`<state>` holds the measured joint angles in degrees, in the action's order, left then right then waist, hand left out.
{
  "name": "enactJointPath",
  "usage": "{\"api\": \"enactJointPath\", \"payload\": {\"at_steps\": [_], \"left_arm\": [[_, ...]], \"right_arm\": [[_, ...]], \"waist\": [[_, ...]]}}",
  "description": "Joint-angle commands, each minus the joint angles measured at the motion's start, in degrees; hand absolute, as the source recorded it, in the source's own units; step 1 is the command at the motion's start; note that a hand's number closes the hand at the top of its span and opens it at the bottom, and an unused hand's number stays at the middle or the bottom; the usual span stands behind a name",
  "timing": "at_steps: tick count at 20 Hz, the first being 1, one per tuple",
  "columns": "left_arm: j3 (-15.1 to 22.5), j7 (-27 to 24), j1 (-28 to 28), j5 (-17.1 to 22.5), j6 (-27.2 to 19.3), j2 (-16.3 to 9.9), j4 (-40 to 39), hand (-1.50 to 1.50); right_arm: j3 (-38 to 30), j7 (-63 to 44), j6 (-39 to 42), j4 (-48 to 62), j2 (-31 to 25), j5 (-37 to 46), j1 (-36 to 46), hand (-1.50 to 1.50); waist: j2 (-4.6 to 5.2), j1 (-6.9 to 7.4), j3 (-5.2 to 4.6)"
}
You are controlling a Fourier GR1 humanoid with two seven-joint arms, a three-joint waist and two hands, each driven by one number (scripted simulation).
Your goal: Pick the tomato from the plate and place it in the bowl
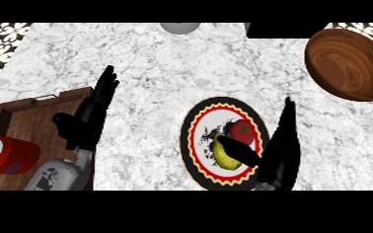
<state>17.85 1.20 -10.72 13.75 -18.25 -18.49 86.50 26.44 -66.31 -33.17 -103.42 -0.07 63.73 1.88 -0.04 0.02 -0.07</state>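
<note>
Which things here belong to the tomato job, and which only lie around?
For the job: tomato, plate, wooden bowl, right robot hand.
Lying about: yellow fruit, wooden tray, red can, resting left robot hand.

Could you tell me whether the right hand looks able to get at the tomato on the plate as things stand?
Probably yes: the open right hand is beside the tomato on the plate, nothing between them.

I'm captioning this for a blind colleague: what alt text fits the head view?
The robot's open right hand hovers at a patterned plate holding a red tomato and a yellow fruit on a marble counter. A wooden bowl sits at upper right; the left hand rests open at left.
</note>
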Motion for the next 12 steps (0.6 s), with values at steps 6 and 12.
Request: {"api": "enactJointPath", "payload": {"at_steps": [6, 12], "left_arm": [[-1.9, 1.4, 1.1, -2.4, 1.0, 1.7, 1.7, 0.00], [-1.3, -1.7, 1.9, -3.8, 1.5, 5.0, -2.2, 0.00]], "right_arm": [[5.7, -5.0, -5.2, -2.0, 0.1, 0.3, -3.6, -1.50], [7.3, -3.1, -11.5, -1.5, 0.1, -0.2, -3.2, -1.50]], "waist": [[-0.04, -0.02, 0.07], [0.04, -0.03, 0.06]]}}
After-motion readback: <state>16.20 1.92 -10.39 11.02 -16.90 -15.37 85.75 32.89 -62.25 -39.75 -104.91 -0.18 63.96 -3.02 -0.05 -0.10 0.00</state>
